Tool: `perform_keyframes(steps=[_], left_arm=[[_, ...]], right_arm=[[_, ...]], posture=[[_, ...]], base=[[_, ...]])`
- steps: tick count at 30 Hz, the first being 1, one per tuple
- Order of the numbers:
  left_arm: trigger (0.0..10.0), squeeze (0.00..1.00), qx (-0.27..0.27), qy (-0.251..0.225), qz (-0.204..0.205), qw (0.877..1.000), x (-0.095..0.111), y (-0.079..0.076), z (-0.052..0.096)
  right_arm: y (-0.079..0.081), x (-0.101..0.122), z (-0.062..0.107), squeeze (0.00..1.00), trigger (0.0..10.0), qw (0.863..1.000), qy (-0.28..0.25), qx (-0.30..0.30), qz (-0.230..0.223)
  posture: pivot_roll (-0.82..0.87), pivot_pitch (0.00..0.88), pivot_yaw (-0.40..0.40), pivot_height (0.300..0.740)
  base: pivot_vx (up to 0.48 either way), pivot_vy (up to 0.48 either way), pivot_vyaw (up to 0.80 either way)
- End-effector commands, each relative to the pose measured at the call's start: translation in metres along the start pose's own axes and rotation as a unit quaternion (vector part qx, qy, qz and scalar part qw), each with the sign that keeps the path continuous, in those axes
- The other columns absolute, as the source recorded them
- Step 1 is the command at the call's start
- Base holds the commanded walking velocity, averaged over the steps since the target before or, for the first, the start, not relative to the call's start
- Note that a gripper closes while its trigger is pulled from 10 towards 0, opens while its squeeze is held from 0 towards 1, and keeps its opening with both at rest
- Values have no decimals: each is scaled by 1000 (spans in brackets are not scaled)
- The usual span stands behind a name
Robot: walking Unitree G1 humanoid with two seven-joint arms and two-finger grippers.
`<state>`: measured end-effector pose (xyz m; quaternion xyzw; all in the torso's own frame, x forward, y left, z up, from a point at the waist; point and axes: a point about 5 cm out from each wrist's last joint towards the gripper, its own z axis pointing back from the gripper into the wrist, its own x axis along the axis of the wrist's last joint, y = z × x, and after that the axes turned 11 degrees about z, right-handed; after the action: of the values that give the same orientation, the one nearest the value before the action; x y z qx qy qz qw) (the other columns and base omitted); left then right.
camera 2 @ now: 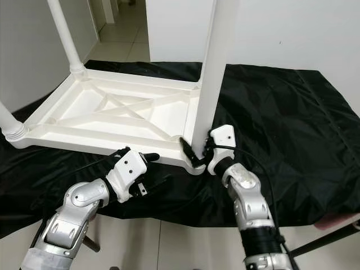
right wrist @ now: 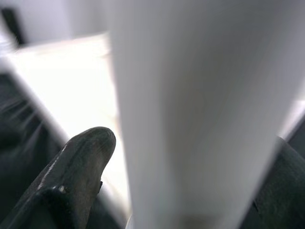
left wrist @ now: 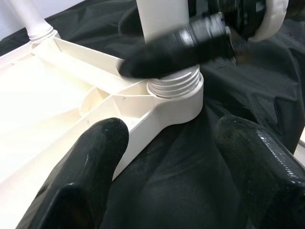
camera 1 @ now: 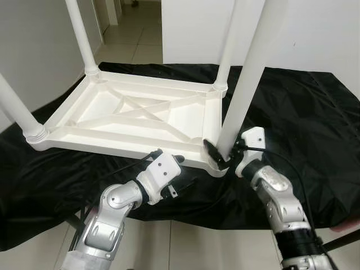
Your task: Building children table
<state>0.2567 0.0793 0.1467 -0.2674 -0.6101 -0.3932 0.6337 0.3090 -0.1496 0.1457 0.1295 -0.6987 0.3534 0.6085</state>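
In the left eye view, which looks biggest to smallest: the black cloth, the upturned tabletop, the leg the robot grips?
1. Black cloth.
2. Tabletop.
3. Leg, held by the right gripper; it sits nearer the camera, which inflates it.

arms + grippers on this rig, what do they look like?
Both arms are silver metal segments with rounded joints. Left gripper and right gripper each have a white plastic housing and two long glossy black fingers. Thin black cables loop along both wrists; the right forearm ends in a black ribbed section.

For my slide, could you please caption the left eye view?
Right hand grips the near-corner leg of the upturned white table on black cloth; left hand beside it.
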Motion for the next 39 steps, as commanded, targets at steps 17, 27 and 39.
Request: perform_keyframes(steps=[17, 27, 39], left_arm=[[10000, 0, 53, -5, 5, 999, 1, 8, 2], [10000, 0, 53, -7, 7, 999, 4, 9, 3], [10000, 0, 70, -10, 14, 997, 3, 10, 6]], right_arm=[[-9, -10, -2, 0, 9922, 995, 14, 102, -11], [-3, -7, -2, 0, 10000, 999, 6, 3, -54], [19, -11, 2, 0, 10000, 971, 63, -221, -69]], posture=[[-56, 67, 60, 740], [-56, 86, 52, 740], [-51, 84, 26, 740]], base=[[0, 0, 0], [0, 0, 0], [0, 0, 0]])
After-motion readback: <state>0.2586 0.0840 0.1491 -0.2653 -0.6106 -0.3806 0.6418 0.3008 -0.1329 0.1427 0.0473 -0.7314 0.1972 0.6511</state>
